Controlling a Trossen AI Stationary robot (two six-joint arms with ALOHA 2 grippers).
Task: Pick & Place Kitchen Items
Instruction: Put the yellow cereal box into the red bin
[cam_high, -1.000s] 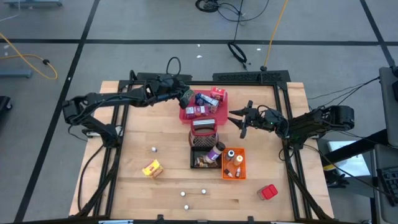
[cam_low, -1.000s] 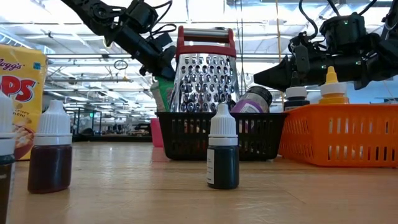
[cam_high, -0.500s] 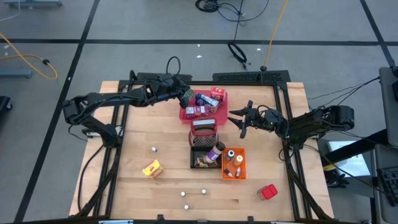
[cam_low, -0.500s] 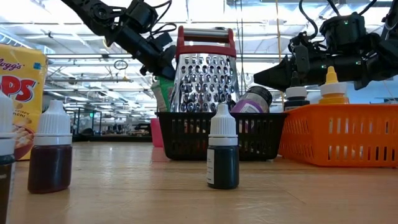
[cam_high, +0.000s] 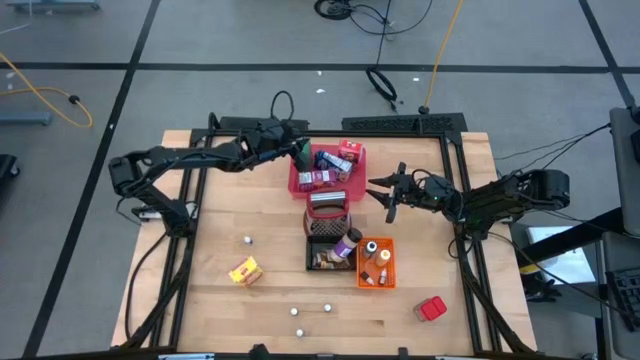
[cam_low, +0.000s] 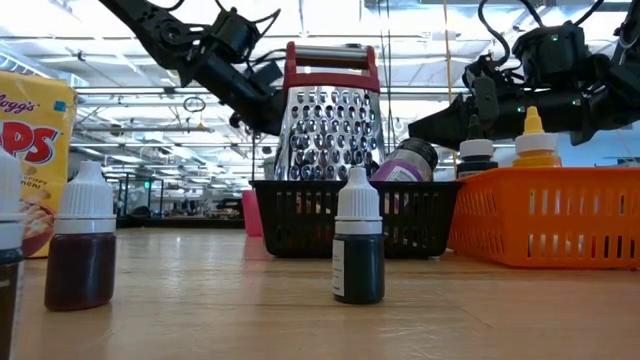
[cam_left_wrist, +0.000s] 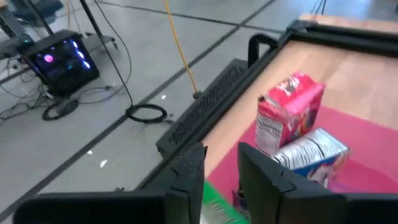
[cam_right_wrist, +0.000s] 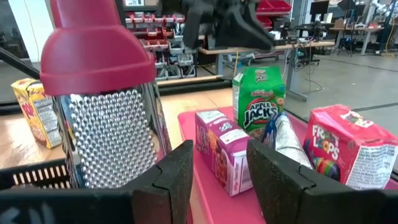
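Left gripper (cam_high: 298, 150) is hovering fingers-apart just above the green cardboard cereal box (cam_right_wrist: 258, 95) standing on the flat red tray (cam_high: 345, 183), while the right gripper (cam_high: 385, 190) is waiting open beside it.

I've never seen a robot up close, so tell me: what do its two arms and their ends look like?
Both arms are dark, nearly black, built of jointed tube-like links with black cables looped along them. The left end effector and the right end effector each end in two flat, blocky black fingers with matte, slightly grainy faces. No markings show on them.

Perforated shiny metal grater (cam_low: 330, 133) above matt wooden table (cam_low: 300, 320).
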